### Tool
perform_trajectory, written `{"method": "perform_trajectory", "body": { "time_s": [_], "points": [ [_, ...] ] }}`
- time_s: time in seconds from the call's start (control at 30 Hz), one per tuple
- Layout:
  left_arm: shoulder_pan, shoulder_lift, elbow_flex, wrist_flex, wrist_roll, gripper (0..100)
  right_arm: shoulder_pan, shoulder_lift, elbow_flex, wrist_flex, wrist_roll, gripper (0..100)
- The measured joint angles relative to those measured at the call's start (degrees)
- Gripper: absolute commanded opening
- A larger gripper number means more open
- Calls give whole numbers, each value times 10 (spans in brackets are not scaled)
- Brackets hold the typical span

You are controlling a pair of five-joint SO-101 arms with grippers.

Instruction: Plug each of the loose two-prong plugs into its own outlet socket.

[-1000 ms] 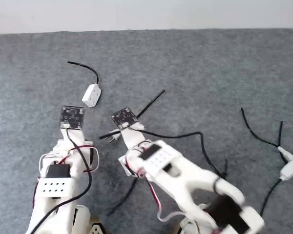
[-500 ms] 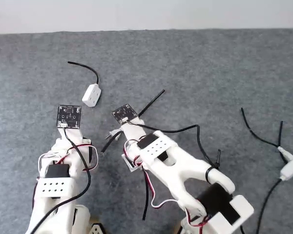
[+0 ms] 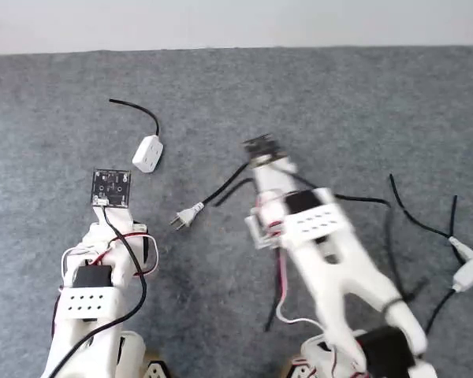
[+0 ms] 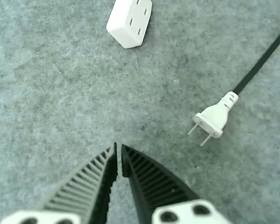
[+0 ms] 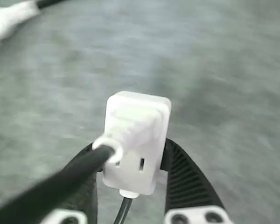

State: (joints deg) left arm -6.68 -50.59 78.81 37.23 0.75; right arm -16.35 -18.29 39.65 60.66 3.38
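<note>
The right arm has swung away from the loose plug; its jaws grip a socket with a cord seemingly seated; the left jaws, closed and empty, hover near the plug; the free socket lies beyond it on the surface, unmated.

left pincer closed, empty; right pincer clamped, arm extended.

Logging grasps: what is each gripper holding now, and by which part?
The right gripper grips a white socket block by its two opposite sides. The left gripper holds nothing.
</note>
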Motion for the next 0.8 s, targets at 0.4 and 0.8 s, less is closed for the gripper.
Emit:
{"method": "perform_trajectory", "body": {
  "time_s": [0.4,0.8],
  "points": [
    [0,0,0,0,0,15,456,-25,17,-78,12,8],
    [0,0,0,-5,0,15,702,-25,65,-301,92,9]
  ]
}}
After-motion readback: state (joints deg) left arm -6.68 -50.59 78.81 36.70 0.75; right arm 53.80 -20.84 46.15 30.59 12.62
